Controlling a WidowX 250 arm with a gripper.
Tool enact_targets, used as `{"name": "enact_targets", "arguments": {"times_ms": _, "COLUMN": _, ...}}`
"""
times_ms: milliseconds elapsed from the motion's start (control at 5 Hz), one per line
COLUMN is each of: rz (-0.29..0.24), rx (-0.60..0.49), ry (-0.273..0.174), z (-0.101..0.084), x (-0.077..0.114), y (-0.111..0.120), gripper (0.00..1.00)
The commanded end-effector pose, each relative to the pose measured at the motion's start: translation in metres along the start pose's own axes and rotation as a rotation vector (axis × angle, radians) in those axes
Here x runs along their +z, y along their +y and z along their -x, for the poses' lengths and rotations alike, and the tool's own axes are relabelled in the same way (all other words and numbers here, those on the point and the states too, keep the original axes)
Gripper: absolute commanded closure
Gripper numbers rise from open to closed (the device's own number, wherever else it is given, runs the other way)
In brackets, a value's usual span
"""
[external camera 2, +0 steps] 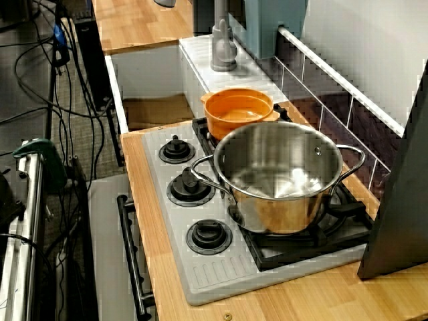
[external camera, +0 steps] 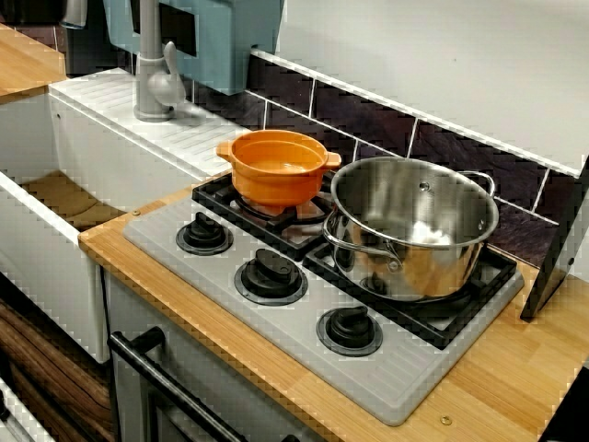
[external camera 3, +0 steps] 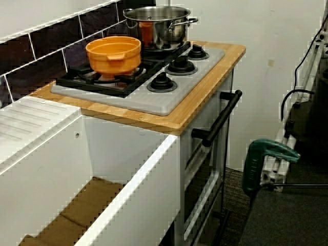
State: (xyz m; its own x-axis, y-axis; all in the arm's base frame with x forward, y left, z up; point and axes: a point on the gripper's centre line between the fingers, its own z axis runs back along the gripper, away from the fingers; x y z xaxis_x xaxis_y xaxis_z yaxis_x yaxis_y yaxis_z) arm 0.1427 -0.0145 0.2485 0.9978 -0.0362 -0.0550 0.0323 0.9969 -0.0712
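No gripper shows in any of the three views. An orange pot (external camera: 278,166) with two small handles sits on the stove's back-left burner grate, seen also from the side (external camera 2: 239,112) and from the sink end (external camera 3: 114,53). Beside it, a larger steel pot (external camera: 412,226) with loop handles stands on the right burner (external camera 2: 276,175) (external camera 3: 156,24). The two pots are nearly touching. A pale patch lies on the steel pot's floor; I cannot tell whether it is an object or a reflection.
Three black knobs (external camera: 271,273) line the grey stove top (external camera: 386,378) set in a wooden counter. A white sink (external camera 3: 102,189) and grey faucet (external camera: 155,78) lie to the left. A dark panel (external camera: 560,247) leans at the right. An oven handle (external camera 3: 221,119) runs below.
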Motion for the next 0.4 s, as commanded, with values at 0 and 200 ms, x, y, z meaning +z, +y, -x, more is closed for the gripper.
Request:
{"name": "enact_targets", "arguments": {"times_ms": 0, "rz": -0.074, "rx": -0.022, "ry": -0.153, "z": -0.044, "x": -0.008, "y": 0.0, "gripper": 0.0}}
{"name": "enact_targets", "arguments": {"times_ms": 200, "rz": -0.084, "rx": -0.035, "ry": -0.18, "z": -0.062, "x": -0.01, "y": -0.012, "gripper": 0.0}}
